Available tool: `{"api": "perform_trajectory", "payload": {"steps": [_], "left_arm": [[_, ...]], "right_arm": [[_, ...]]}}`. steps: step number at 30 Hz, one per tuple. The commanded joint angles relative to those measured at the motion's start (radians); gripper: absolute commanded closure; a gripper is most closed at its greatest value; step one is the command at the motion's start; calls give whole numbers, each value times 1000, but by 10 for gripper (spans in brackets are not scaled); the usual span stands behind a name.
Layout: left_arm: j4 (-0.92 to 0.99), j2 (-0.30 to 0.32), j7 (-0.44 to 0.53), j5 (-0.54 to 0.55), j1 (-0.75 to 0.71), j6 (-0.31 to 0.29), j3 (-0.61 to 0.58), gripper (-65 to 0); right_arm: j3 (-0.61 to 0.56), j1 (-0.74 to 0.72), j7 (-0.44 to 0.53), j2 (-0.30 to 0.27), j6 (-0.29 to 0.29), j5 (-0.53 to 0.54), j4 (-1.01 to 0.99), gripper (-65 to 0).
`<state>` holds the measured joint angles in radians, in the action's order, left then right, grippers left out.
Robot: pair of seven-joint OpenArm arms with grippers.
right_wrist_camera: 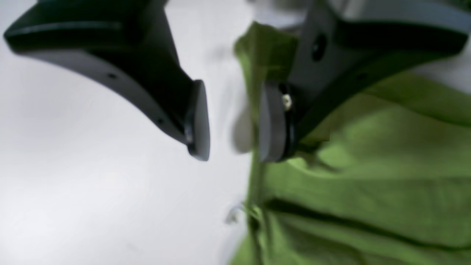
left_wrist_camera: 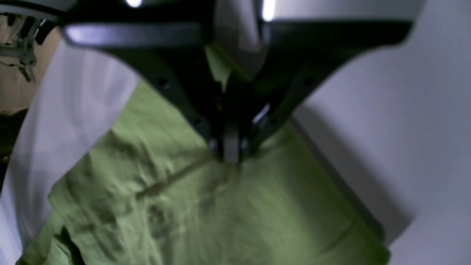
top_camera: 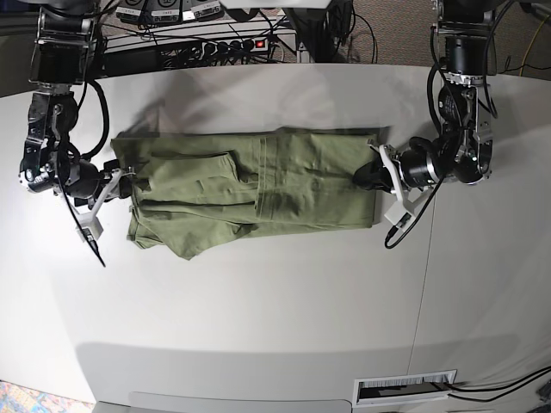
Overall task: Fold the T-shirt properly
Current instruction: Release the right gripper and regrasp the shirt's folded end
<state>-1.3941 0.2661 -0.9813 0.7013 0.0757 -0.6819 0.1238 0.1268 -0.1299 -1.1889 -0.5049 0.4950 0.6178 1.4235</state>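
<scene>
The olive-green T-shirt [top_camera: 293, 181] lies lengthwise across the white table, partly folded, with a loose flap at its lower left. At the shirt's right end, my left gripper [top_camera: 372, 177] is shut on the edge. In the left wrist view its jaws [left_wrist_camera: 230, 152] pinch the wrinkled fabric [left_wrist_camera: 220, 213], and cloth shows between the fingers. My right gripper [top_camera: 120, 182] sits at the shirt's left end. The right wrist view shows it open [right_wrist_camera: 234, 125], with the shirt's edge [right_wrist_camera: 368, 176] resting against one pad [right_wrist_camera: 270, 125] and nothing pinched.
The white table [top_camera: 275, 310] stretches wide in front of the shirt. A power strip [top_camera: 232, 45] and cables lie along the back edge. Loose cables hang from both arms near the shirt's ends. A floor vent [top_camera: 405, 389] shows beyond the front edge.
</scene>
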Motion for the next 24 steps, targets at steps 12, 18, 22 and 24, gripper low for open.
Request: {"api": "perform_trajectory", "payload": {"steps": [12,18,22,24], "left_arm": [[-13,8,3,-6,5,0,3,0],[-13,8,3,-6,5,0,3,0],[-13,8,3,-6,4,0,3,0],[-13,8,2,-7,4,0,3,0]], "right_arm": [[11,-103,34,-21,38,66,-154,-236],[11,-103,38,-2,56,90,-218,-236],[11,-103,39,14,63,92,-237,-236],[11,-103,39,19,62,93,-244,-236]]}}
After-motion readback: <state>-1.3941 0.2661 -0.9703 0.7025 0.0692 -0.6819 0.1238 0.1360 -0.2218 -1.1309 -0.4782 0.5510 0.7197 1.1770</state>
